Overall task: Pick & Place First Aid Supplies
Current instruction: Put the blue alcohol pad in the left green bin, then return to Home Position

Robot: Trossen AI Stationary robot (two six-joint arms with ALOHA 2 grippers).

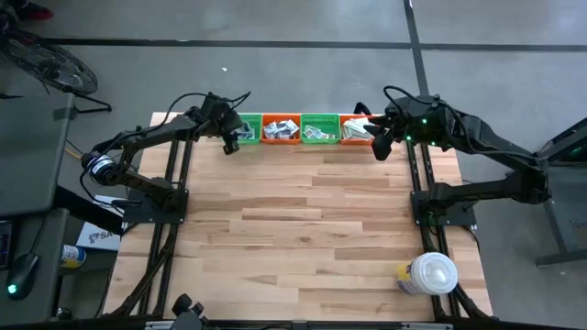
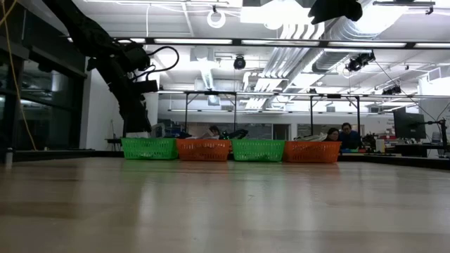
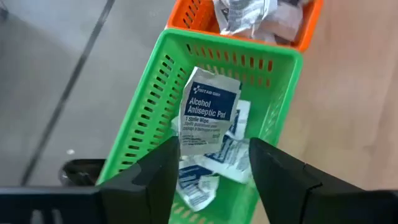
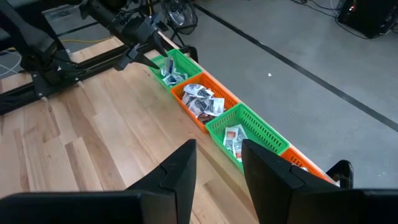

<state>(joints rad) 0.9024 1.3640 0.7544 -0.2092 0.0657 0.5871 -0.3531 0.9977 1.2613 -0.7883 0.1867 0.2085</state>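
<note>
Four baskets in a row stand at the table's far edge: green (image 1: 246,128), orange (image 1: 281,128), green (image 1: 319,128), orange (image 1: 356,130). All hold small first aid packets. My left gripper (image 3: 211,146) hangs open over the leftmost green basket (image 3: 273,56). A white and blue alcohol pad packet (image 3: 208,115) stands up on the pile of packets just past its fingertips. My right gripper (image 4: 217,149) is open and holds nothing. It hangs high above the table by the rightmost orange basket. My left gripper points slanting down into the green basket. The packet's lower corner (image 3: 184,149) lies right beside one finger (image 3: 166,163), and a gap shows on its other side. I cannot tell whether that finger touches the packet.
A big white round lidded container (image 1: 431,273) stands near the table's near right corner. The wooden table top (image 1: 293,220) between the arms is bare. People sit in the room beyond the baskets (image 2: 341,133).
</note>
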